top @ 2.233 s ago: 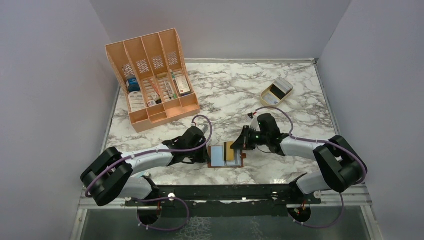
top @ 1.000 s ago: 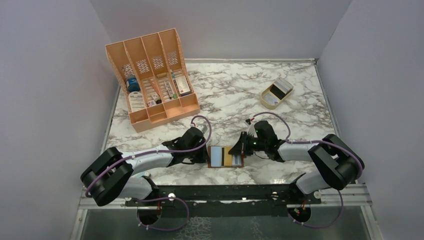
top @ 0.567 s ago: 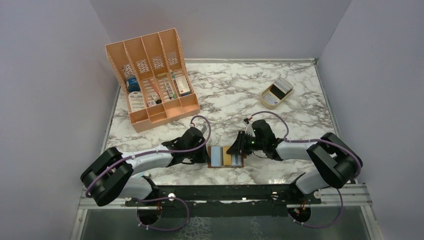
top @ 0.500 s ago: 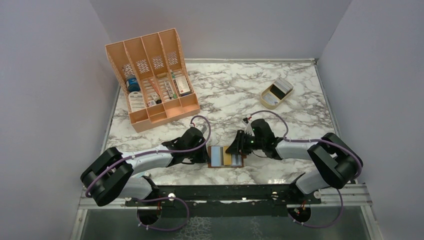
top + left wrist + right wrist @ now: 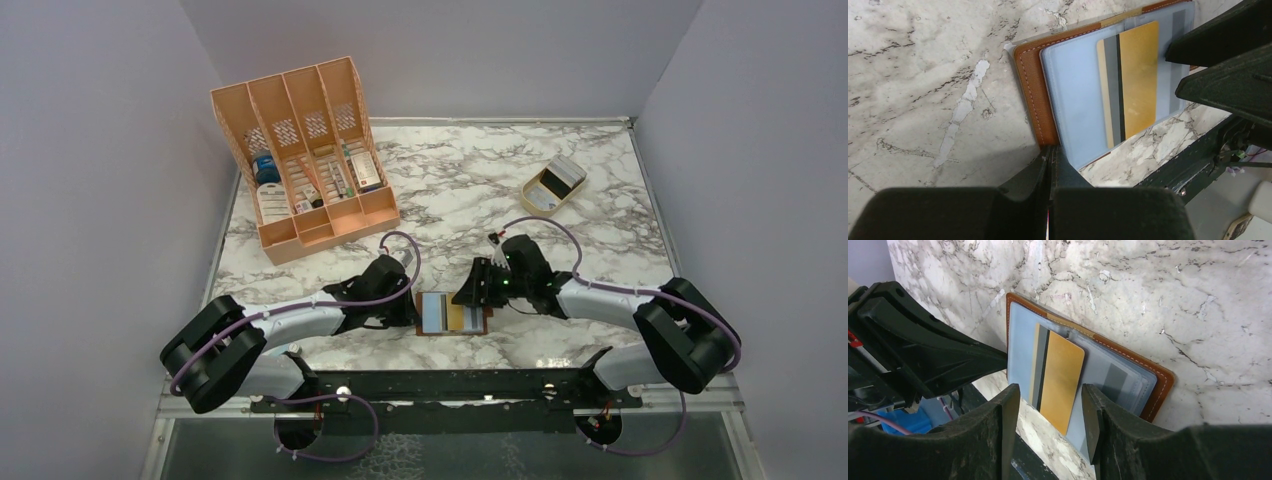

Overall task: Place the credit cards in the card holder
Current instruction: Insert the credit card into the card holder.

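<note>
Showed card holder [image 5: 450, 313], stitched brown leather with glossy bluish sleeves, spread flat near the front edge of the marble tabletop [image 5: 450, 190], stiff gold credit card [image 5: 1138, 85] at one sleeve. Pinned at nine o'clock by closed left gripper [image 5: 1050, 150], likely against sliding. Flanked at three o'clock by right gripper [image 5: 1048, 390], fingers spread, holding nothing. Included further credit cards [image 5: 562, 175] at one o'clock in tan stand [image 5: 530, 200].

Surface [image 5: 450, 200]: card holder [image 5: 433, 312] lay open and flat at the centre, close to the near edge, between the two grippers. One credit card [image 5: 462, 316] lay across its middle, over the sleeves. Left gripper [image 5: 414, 308] met the holder's left edge; right gripper [image 5: 468, 292] stood over its right edge. Organiser [image 5: 305, 225] stood far left, small items in its compartments. Stand [image 5: 533, 203] sat far right, well apart, further credit cards [image 5: 561, 177] in it.
</note>
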`<state>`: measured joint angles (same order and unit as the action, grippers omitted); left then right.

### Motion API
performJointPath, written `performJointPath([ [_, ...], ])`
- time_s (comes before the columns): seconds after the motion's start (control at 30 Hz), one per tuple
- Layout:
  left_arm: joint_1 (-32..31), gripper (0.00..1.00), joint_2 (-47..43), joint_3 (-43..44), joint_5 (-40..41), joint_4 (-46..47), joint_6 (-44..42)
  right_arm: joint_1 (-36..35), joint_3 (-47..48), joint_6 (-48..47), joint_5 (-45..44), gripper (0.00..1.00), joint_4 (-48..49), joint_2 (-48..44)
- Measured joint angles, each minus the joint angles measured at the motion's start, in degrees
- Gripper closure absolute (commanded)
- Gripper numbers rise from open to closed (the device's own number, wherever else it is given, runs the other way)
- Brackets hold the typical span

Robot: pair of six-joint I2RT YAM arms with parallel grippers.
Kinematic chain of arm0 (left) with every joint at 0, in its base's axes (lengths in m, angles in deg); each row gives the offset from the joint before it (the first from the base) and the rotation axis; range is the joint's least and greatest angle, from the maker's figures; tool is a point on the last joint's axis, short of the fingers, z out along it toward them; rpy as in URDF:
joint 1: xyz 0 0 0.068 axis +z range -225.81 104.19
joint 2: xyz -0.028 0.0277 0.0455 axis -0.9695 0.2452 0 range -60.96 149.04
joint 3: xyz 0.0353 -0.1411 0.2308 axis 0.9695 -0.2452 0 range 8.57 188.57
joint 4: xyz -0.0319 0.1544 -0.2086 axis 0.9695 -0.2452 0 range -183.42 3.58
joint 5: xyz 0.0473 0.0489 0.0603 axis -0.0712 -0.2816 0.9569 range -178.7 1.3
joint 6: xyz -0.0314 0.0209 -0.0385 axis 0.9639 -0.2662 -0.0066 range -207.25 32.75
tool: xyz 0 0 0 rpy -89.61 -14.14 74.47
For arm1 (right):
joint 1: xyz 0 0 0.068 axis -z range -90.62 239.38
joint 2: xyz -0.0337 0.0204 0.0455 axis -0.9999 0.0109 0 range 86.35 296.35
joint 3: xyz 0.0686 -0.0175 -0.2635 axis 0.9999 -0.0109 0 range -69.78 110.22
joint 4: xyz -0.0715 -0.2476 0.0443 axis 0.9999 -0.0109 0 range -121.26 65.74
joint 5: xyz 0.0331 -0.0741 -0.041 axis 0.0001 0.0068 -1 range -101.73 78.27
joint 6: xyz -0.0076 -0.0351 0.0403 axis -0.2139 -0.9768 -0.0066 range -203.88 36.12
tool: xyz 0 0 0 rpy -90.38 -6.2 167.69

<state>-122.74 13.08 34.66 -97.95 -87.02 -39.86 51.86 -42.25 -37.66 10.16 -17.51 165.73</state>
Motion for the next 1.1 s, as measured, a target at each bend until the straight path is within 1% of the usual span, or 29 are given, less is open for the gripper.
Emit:
performJointPath([
  [0.47,0.0,1.0,-0.17,-0.39,-0.02,0.57,0.72,-2.64,0.68,1.2,-0.07,0.51,0.37,1.53],
  [0.8,0.0,1.0,-0.17,-0.42,-0.02,0.59,0.72,-5.16,1.25,3.54,0.07,0.52,3.43,4.31],
  [1.1,0.0,1.0,-0.17,-0.5,-0.04,0.79,0.74,-6.05,2.03,3.72,0.76,0.52,5.44,6.91],
])
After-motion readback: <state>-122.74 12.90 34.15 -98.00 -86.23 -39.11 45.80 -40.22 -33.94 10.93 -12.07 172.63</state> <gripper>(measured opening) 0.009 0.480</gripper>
